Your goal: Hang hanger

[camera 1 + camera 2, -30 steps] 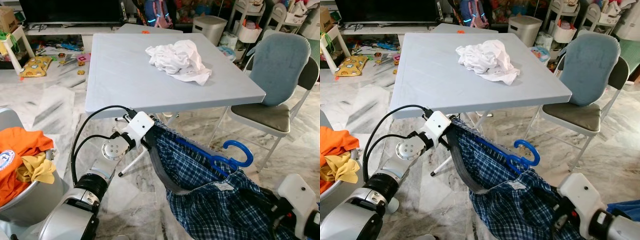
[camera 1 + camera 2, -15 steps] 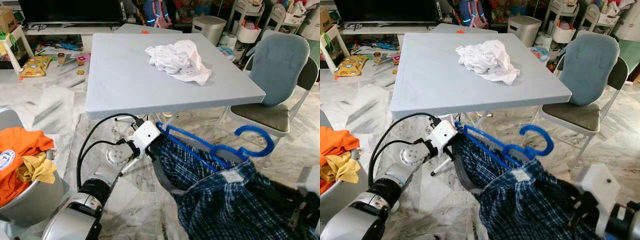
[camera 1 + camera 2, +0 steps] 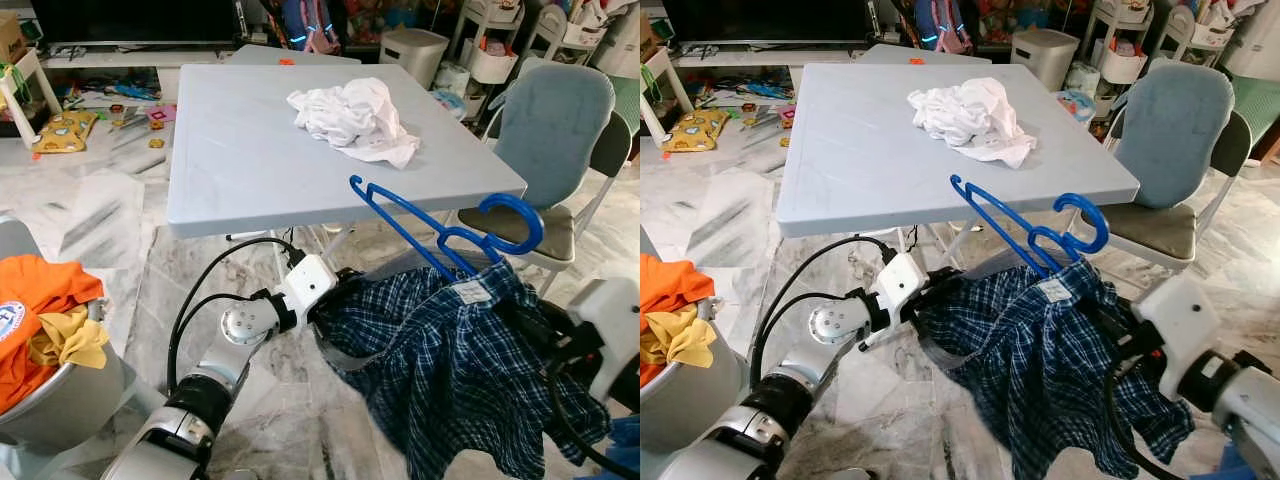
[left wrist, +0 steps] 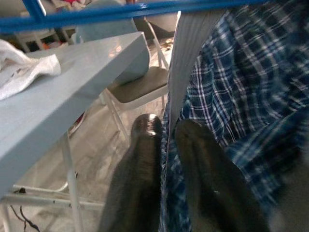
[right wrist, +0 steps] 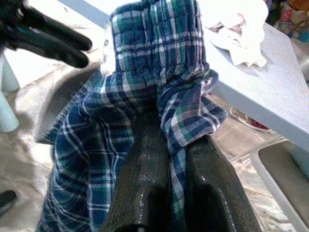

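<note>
Both claws, left claw (image 4: 166, 145) and right claw (image 5: 169, 159), clamped shut on plaid shirt (image 3: 455, 370), right claw now raised higher than before, blue hanger (image 3: 440, 225) lifted up against grey surface (image 3: 250, 160) front edge.

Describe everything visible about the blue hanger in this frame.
The blue hanger looks like plastic, with a curled hook and a straight arm ending in a small upturned tip. It is tilted, the arm rising past the grey table edge. Its lower part sits inside the plaid shorts, which the left gripper and right gripper pinch.
</note>
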Controlling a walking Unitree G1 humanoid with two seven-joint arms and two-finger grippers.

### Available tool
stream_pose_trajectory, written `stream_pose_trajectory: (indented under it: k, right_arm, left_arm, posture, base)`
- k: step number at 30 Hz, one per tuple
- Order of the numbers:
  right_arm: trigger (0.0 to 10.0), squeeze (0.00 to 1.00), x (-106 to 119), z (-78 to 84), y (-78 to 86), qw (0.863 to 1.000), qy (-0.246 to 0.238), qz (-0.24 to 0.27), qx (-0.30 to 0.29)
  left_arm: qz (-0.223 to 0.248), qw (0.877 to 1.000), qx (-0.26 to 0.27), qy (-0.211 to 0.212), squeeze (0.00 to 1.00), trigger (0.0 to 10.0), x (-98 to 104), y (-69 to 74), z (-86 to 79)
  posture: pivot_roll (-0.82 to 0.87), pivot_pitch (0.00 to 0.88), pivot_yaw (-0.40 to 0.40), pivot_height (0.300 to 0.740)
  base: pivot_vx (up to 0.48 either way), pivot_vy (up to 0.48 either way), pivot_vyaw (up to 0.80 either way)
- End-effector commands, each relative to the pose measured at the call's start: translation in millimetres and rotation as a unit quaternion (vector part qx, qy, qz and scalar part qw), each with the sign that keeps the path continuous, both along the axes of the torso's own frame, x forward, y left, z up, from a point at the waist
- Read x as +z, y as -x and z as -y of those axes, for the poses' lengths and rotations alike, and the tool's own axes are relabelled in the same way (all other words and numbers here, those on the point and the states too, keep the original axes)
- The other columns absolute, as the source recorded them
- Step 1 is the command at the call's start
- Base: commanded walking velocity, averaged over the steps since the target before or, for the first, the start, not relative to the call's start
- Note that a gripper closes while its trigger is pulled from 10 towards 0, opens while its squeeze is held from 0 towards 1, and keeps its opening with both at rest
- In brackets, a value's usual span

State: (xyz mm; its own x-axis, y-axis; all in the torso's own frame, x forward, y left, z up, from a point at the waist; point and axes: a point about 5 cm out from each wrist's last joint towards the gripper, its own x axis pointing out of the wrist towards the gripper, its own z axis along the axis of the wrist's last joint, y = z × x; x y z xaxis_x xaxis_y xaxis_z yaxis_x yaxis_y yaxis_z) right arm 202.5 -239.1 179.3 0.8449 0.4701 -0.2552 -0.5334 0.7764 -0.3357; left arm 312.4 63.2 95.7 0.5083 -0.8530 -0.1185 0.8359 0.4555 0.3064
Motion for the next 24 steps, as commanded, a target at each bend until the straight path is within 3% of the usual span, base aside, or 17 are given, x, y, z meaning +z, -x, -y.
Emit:
stream_pose_trajectory:
  k: [1, 3, 8, 11, 15, 19, 24]
  right_arm:
    - [10.0, 0.00, 2.2, 2.6, -5.5, 1.000, 0.017, 0.018, -0.010]
    - [10.0, 0.00, -2.0, 2.8, -10.6, 0.999, 0.040, 0.014, -0.007]
    - [10.0, 0.00, -12.3, -1.1, -18.5, 0.998, 0.068, 0.005, 0.014]
    - [10.0, 0.00, -15.7, -1.8, -20.9, 0.997, 0.072, -0.003, 0.023]
    - [10.0, 0.00, -24.6, -4.0, -19.9, 0.990, 0.112, -0.026, 0.078]
    - [10.0, 0.00, -32.9, 6.4, -19.7, 0.984, 0.139, -0.051, 0.100]
    - [10.0, 0.00, -40.7, 14.7, -18.5, 0.977, 0.162, -0.076, 0.120]
  left_arm:
    - [0.016, 0.999, -0.040, -0.005, 1.00, 10.0, 5.9, 4.5, 5.7]
    - [0.018, 0.996, -0.088, -0.020, 1.00, 10.0, 5.1, 12.2, 6.5]
    - [0.014, 0.990, -0.139, -0.024, 1.00, 10.0, 4.4, 23.5, 7.3]
    - [0.019, 0.989, -0.144, -0.021, 1.00, 10.0, 4.6, 25.1, 7.3]
    - [0.030, 0.986, -0.160, -0.022, 1.00, 10.0, 8.8, 26.0, 3.6]
    - [0.063, 0.984, -0.161, -0.031, 1.00, 10.0, 19.4, 20.7, -4.8]
    - [0.084, 0.975, -0.197, -0.053, 1.00, 10.0, 24.2, 25.4, -9.2]
  posture:
    - [0.00, 0.000, -0.104, 0.740]
    - [0.00, 0.000, -0.099, 0.740]
    - [0.00, 0.000, -0.094, 0.740]
    - [0.00, 0.000, -0.094, 0.740]
    - [0.01, 0.000, -0.101, 0.740]
    - [0.01, 0.000, -0.104, 0.740]
    - [0.01, 0.000, -0.104, 0.740]
  base:
    - [0.000, 0.000, 0.00]
    - [0.000, 0.000, 0.00]
    - [0.000, 0.000, 0.00]
    - [0.000, 0.000, 0.00]
    - [0.000, 0.000, 0.00]
    - [0.000, 0.000, 0.00]
    - [0.000, 0.000, 0.00]
